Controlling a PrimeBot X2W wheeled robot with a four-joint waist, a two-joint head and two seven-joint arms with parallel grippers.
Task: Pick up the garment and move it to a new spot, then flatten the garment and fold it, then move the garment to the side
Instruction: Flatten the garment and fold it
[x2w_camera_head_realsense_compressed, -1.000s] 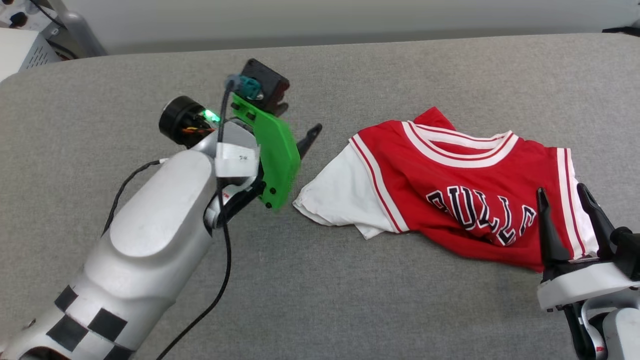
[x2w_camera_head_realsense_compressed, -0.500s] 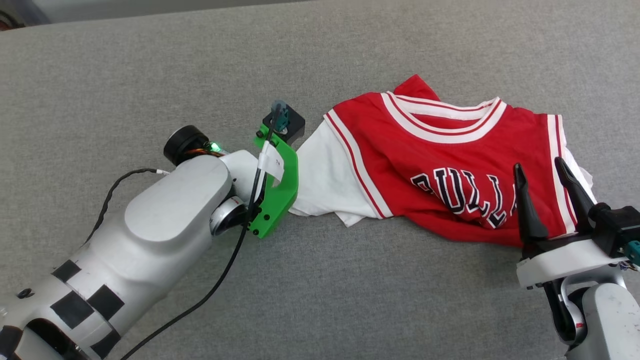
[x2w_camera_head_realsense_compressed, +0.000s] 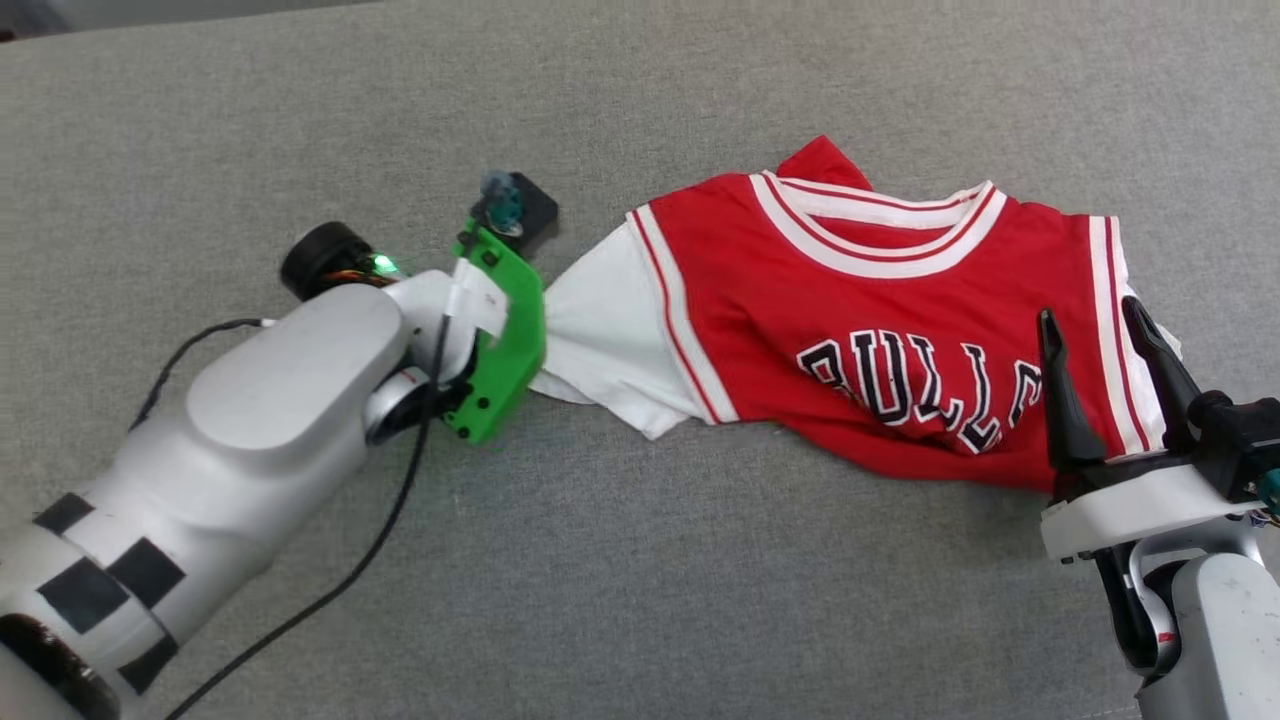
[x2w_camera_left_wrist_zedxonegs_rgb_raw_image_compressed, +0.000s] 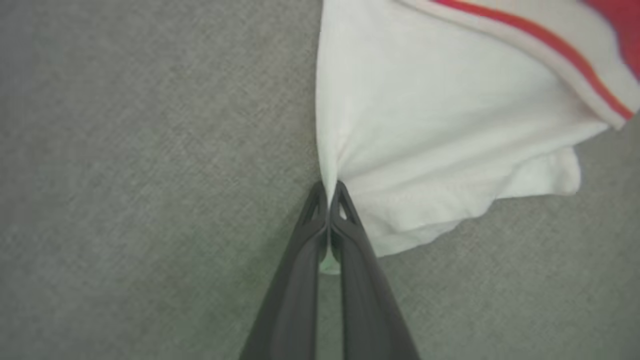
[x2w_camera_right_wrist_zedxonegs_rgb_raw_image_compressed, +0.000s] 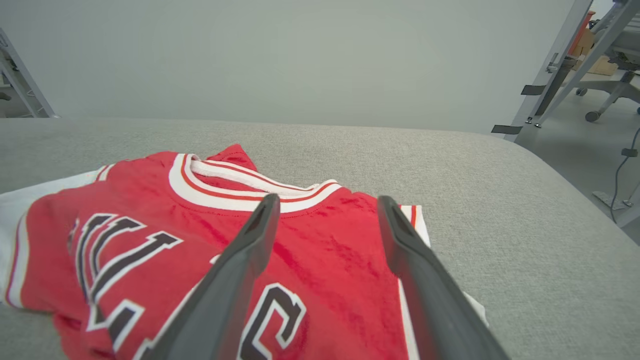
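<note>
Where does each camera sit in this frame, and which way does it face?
Head view: above, facing forward and down at the red jersey on the grey surface; left arm and right gripper show.
Left wrist view: on that arm, looking down along the left gripper, shut on the white sleeve.
Right wrist view: low, facing across the jersey toward a pale wall, between its open fingers.
Shared: head and right wrist views both show the striped collar.
</note>
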